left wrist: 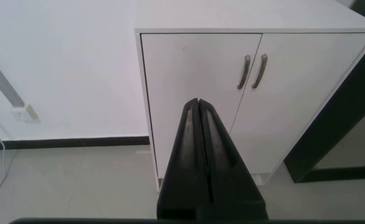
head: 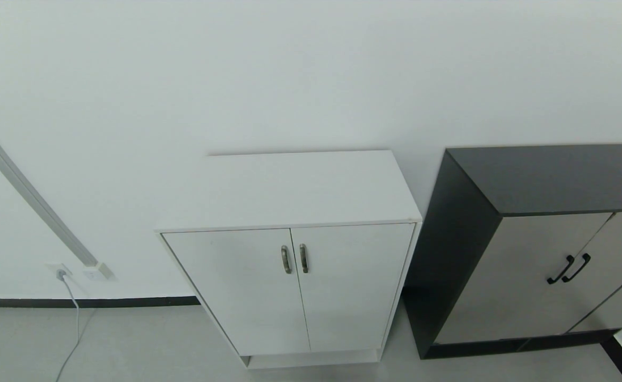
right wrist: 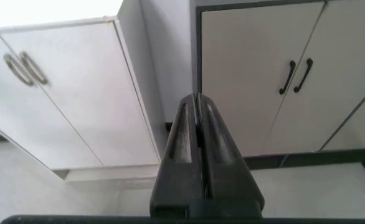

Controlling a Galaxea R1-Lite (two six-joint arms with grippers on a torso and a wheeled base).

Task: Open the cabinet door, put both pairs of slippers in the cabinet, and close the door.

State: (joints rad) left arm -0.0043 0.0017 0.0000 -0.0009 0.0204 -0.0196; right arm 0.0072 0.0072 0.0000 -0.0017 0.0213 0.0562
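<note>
A white two-door cabinet stands against the wall, both doors shut, with two metal handles side by side at the middle. In the left wrist view my left gripper is shut with nothing in it, held some way in front of the white cabinet's left door. My right gripper is shut and empty too, facing the gap between the white cabinet and the dark one. I see no slippers.
A dark cabinet with grey doors and black handles stands close to the right of the white one. On the left wall there is a socket with a cable and a slanted conduit. Grey floor lies in front.
</note>
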